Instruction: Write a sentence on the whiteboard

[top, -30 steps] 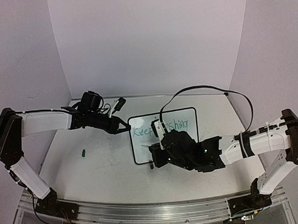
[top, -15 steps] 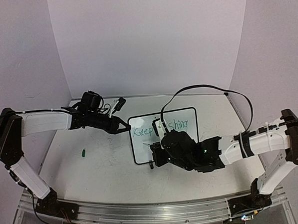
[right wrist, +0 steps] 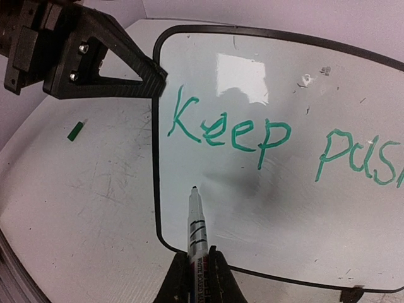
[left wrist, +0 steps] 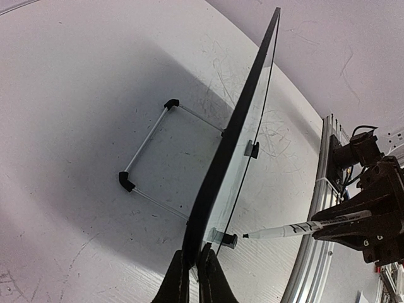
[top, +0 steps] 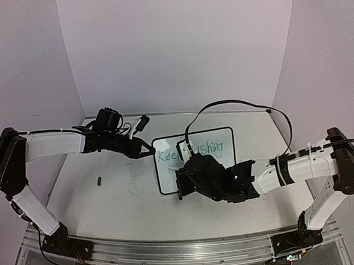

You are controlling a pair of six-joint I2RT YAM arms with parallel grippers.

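**One line written, the second line waiting**

On the scuffed white table (top: 109, 189), the small black-rimmed whiteboard (right wrist: 303, 208) is standing propped up. The left gripper (left wrist: 194, 268) is pinching its left edge, jaws closed on the rim. The right gripper (right wrist: 197, 268) is clamping a white marker pen (right wrist: 194, 221), tip poised under "Keep". The green handwritten sentence (right wrist: 227, 132) is showing only "Keep pushing"; more seems due beneath. The barrel print is too small to read.

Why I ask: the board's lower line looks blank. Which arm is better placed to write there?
Right. The right pincer grips the marker, tip aimed at the whiteboard just below the green "Keep". The left pincer is clamped on the whiteboard's edge, steadying it.
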